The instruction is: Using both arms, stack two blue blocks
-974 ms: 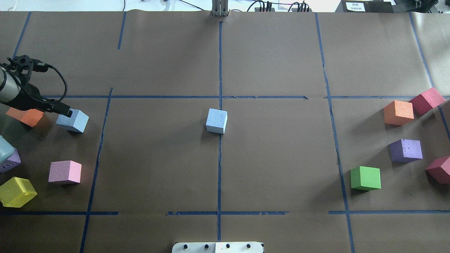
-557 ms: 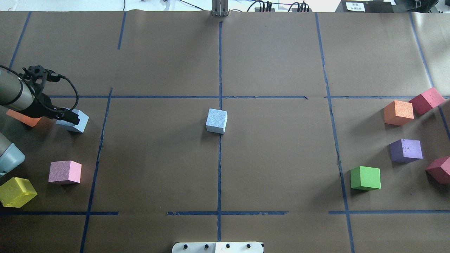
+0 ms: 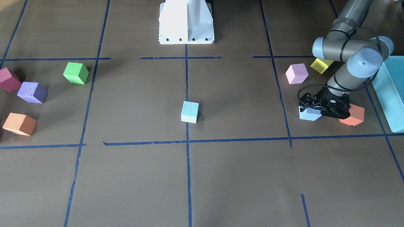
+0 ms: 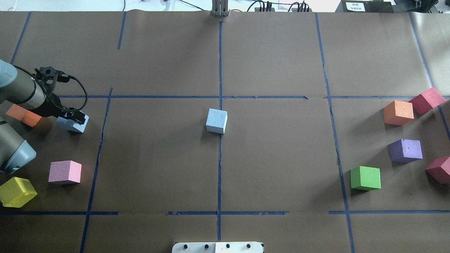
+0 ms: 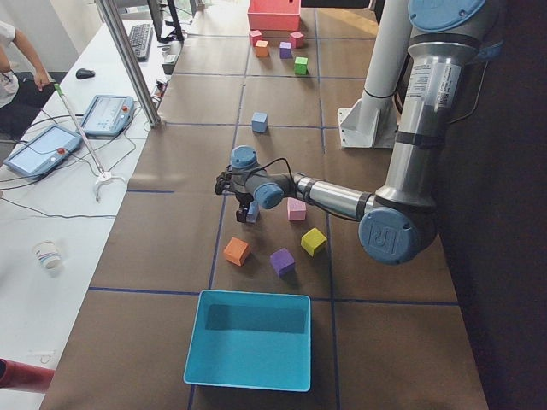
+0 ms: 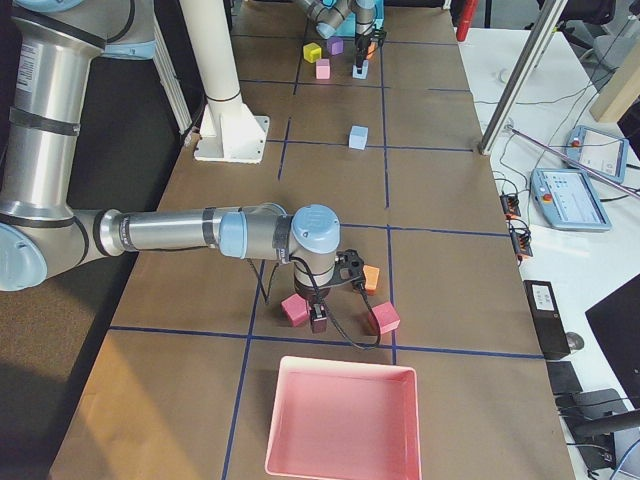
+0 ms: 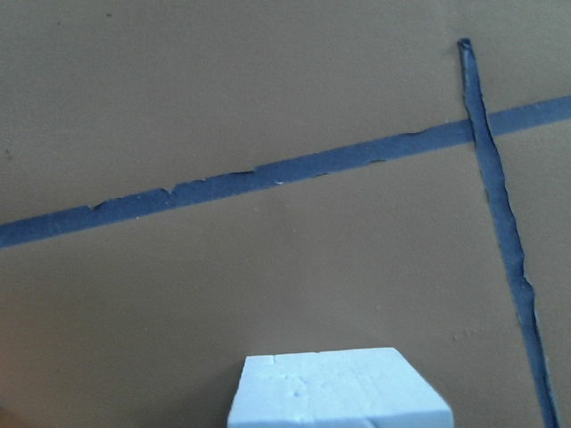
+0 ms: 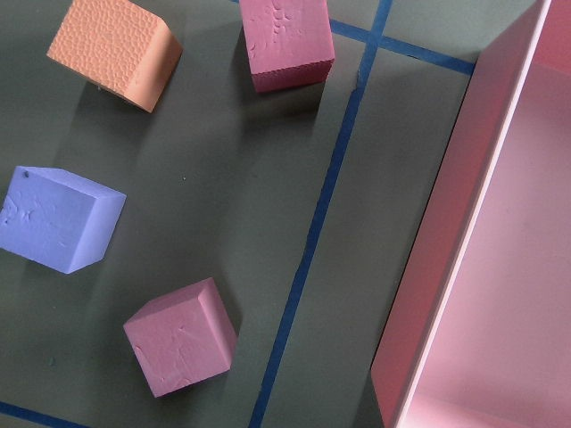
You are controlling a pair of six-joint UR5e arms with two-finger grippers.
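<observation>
Because the left gripper [image 4: 78, 119] covers the small sky-blue foam cube [image 4: 69, 125] at far left, I cannot tell its grip, but the right gripper [image 6: 318, 322] is open and empty. The other sky-blue foam cube [image 4: 216, 121] sits mid-table on taped brown paper [image 4: 274, 63].

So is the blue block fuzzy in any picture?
Left wrist view: the blue block is close to the camera, cut off at the bottom edge and a bit soft. Overhead view: sharp, and the middle block casts a faint shadow.

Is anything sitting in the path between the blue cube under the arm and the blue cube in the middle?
Nothing visible: between the blue cube at the left gripper and the middle blue cube lies only bare taped paper.
</observation>
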